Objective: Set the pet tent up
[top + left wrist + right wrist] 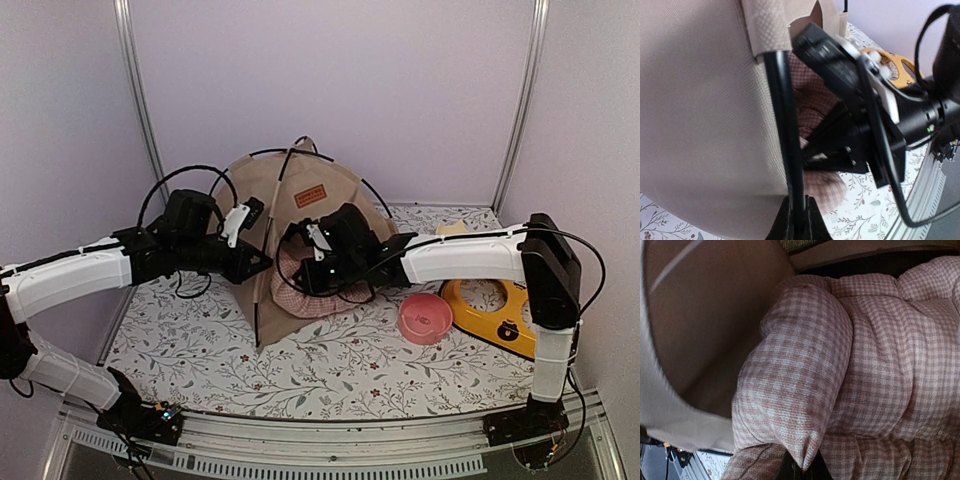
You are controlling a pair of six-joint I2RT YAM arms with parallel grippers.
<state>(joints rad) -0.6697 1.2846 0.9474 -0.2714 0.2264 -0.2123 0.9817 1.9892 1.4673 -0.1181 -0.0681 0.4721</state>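
Pet tent [318, 215] is stood at the back centre of the table [330, 370]; it is judged light and soft-walled, with springy thin poles. Front pole [785, 125] is clamped by left gripper [798, 225], judged the best hold. A fold of Checked cushion [865, 365] is pinched by right gripper [802, 471].

I work inside a small booth. Its back wall [400, 90] is a plain pale lilac, and the left wall [50, 120] and right wall [600, 120] match it. The light on them is soft and even, without hard shadows. A slim silvery left post [143, 100] and right post [519, 100] rise from the back corners of my table [180, 350], leaning slightly outward in the top view. A white cloth [330, 375] printed with grey-green sprigs and tiny red flowers covers the table from edge to edge. Along the near edge runs a pale metal rail [330, 435] with a slotted strip beneath it.
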